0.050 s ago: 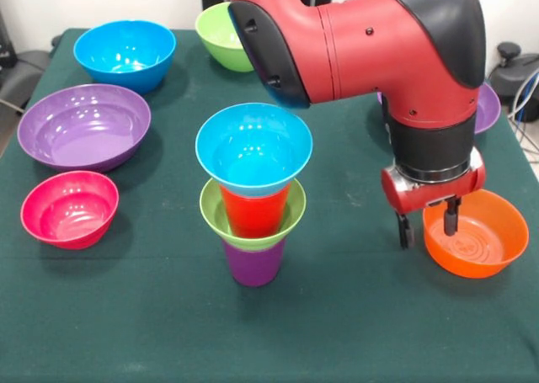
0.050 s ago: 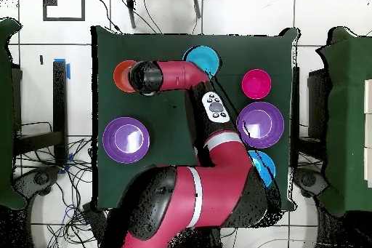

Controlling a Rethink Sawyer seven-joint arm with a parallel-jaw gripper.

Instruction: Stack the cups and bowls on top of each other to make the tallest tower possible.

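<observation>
The hand (image 1: 428,226) hangs at the orange bowl (image 1: 477,234), its two fingers apart and straddling the bowl's rim: one finger outside the wall, the other inside the hollow. Nothing is clamped yet.

Well off to the hand's side stands the tower (image 1: 253,194): a purple cup (image 1: 253,265) at the base, a small lime green bowl (image 1: 216,210) above it, a red cup (image 1: 253,213) nested in that, and a small blue bowl (image 1: 253,150) on top. It looks top-heavy, wide bowls riding on narrow cups.

Risks, as I judge them:
- A one-sided pinch on a glossy rim may slip, or tip the orange bowl as it lifts.
- The orange bowl is wider than the blue one; set down off-centre, it could tilt or slide off.
- Any nudge from the arm's bulky elbow, which hangs near the tower, could topple it onto the worktop (image 1: 354,332).
</observation>
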